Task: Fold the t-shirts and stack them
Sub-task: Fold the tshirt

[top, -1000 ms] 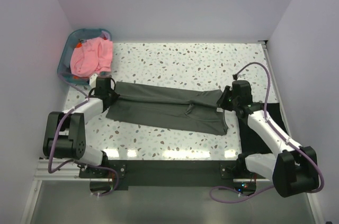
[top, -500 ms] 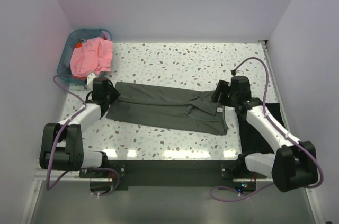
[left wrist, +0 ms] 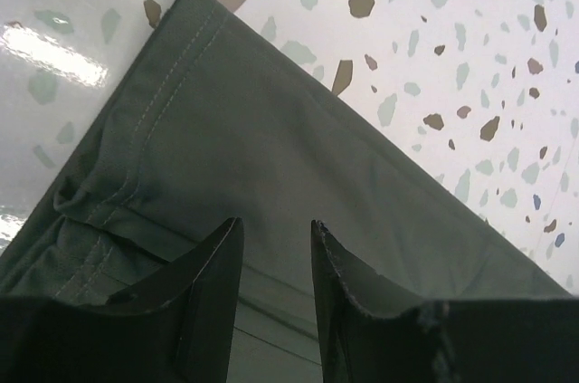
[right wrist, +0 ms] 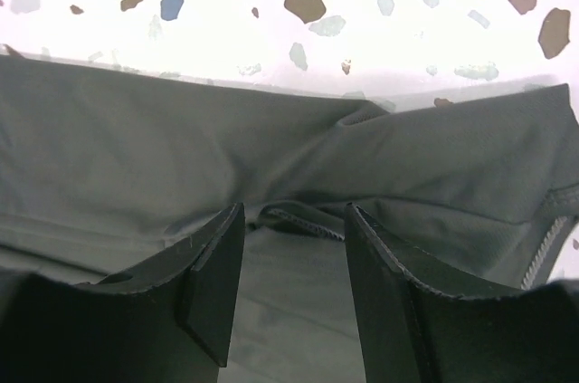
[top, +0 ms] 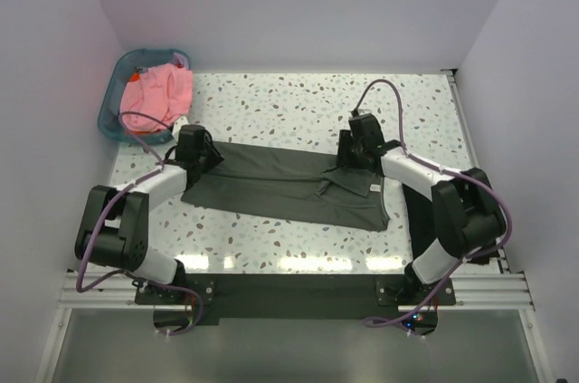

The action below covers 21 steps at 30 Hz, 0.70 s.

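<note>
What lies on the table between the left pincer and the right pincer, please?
Only the dark olive-grey t-shirt spans that stretch, lying flat from the left pincer to the right pincer with nothing on top of it; the top view shows this.

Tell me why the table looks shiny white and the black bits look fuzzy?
Top external: light glares as white streaks on the table's near edge. Left wrist: a glare patch at upper left; the tool fingers sit too close, so slightly blurred. Right wrist: table washed out white.

The olive-grey t-shirt (top: 280,186) is laid flat, folded into a long band; the pink t-shirt (top: 158,93) is heaped in the basket (top: 108,117).
</note>
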Available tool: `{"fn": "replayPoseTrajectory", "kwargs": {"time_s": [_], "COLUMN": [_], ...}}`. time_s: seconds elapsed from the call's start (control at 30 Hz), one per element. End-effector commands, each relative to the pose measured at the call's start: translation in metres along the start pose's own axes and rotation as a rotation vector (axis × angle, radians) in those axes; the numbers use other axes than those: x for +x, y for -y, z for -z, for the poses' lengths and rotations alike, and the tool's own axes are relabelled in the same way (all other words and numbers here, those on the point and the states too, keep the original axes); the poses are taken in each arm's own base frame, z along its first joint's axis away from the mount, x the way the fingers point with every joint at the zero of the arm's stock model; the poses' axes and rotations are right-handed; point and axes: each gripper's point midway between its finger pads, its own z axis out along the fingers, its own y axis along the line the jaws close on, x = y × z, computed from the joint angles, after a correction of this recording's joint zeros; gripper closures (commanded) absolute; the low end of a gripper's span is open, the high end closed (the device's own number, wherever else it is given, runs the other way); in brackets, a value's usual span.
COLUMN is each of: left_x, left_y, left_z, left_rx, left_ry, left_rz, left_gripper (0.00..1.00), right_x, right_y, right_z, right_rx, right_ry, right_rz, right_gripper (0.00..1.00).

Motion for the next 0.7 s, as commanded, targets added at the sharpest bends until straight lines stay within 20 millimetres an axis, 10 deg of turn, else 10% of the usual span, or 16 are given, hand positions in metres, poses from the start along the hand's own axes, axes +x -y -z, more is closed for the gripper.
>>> {"fn": "replayPoseTrajectory", "kwargs": {"time_s": [0.0, 0.27, 0.67], "left_x": [-0.015, -0.012, -0.006], "left_y": [0.025, 0.026, 0.023], "left_z": [-0.003, -0.008, -0.014], "left_rx": [0.075, 0.074, 0.064], "left_ry": [0.042, 0.031, 0.018], "left_rz": [-0.020, -0.029, -0.032], "left_gripper": [0.60, 0.60, 0.62], "right_x": [-0.032, -0.013, 0.002], "right_y": [-0.009, -0.021, -0.033], "right_z": [-0.008, -0.019, 0.004], "right_rx": [0.008, 0.008, -0.033], "right_ry": [0.099, 0.072, 0.083], "right_rz": [0.013, 0.037, 0.012], "right_gripper": [0.47, 0.51, 0.90]}}
